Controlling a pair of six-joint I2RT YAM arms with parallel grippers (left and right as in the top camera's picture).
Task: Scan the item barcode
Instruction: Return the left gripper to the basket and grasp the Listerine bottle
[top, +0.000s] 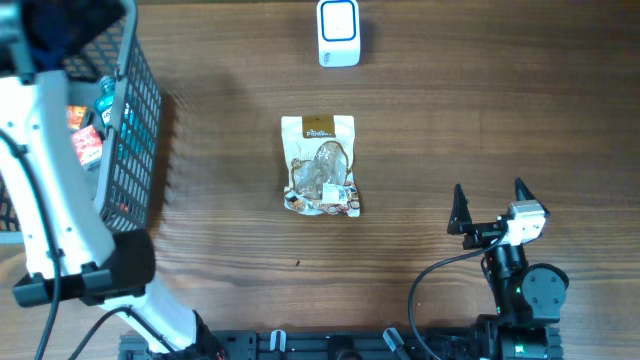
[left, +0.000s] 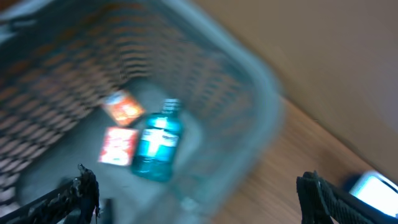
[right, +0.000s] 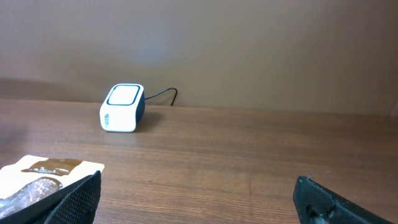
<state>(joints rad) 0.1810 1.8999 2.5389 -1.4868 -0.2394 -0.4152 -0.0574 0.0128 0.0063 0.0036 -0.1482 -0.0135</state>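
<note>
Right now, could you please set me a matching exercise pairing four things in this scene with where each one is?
Things:
1. snack pouch
2. barcode scanner
3. blue bottle
4. right gripper

Places:
A. inside the mesh basket
B. far edge of the table
C. near right side, open and empty
D. middle of the table

Pairs: 1-D, 2-B, 3-A, 4-C

Soft, even light is falling across all views. Ahead of the left gripper (left: 198, 182), motion blur is smearing the basket (left: 205, 56) and bottle (left: 157, 146). Ahead of the right gripper (right: 196, 183), the scanner (right: 122, 107) is showing sharp, a pale glow is spreading on the wall (right: 249, 50) beyond it, and a soft shadow is darkening the table (right: 249, 162) right of it.
</note>
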